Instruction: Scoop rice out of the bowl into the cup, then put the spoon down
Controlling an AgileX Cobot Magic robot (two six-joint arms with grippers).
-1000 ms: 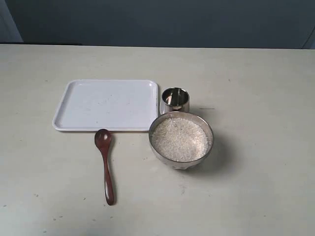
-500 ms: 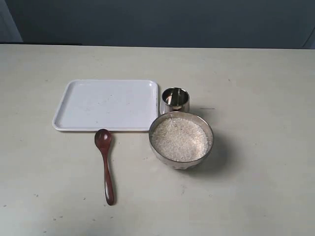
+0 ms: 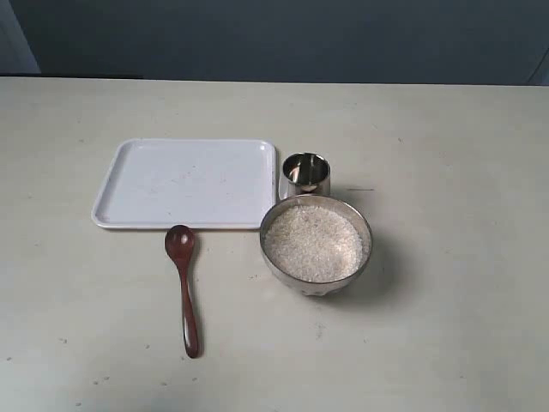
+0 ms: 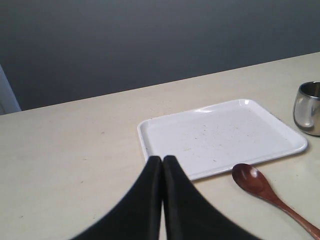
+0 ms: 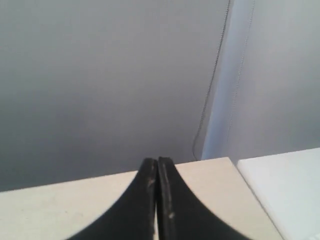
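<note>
The metal bowl (image 3: 364,225) sits mid-table, filled with white rice (image 3: 313,243). Just behind it stands the small steel cup (image 3: 305,174), also at the edge of the left wrist view as the cup (image 4: 309,107). The dark wooden spoon (image 3: 184,287) lies flat on the table left of the bowl, head toward the tray; in the left wrist view the spoon (image 4: 260,185) lies beside the tray. My left gripper (image 4: 162,159) is shut and empty, back from the spoon. My right gripper (image 5: 157,161) is shut and empty, facing the wall. Neither gripper shows in the exterior view.
A white tray (image 3: 184,182) lies left of the cup, its near edge just beyond the spoon's head; the tray (image 4: 225,135) carries a few specks. A grey wall runs behind the table. A white surface (image 5: 285,190) adjoins the table edge in the right wrist view.
</note>
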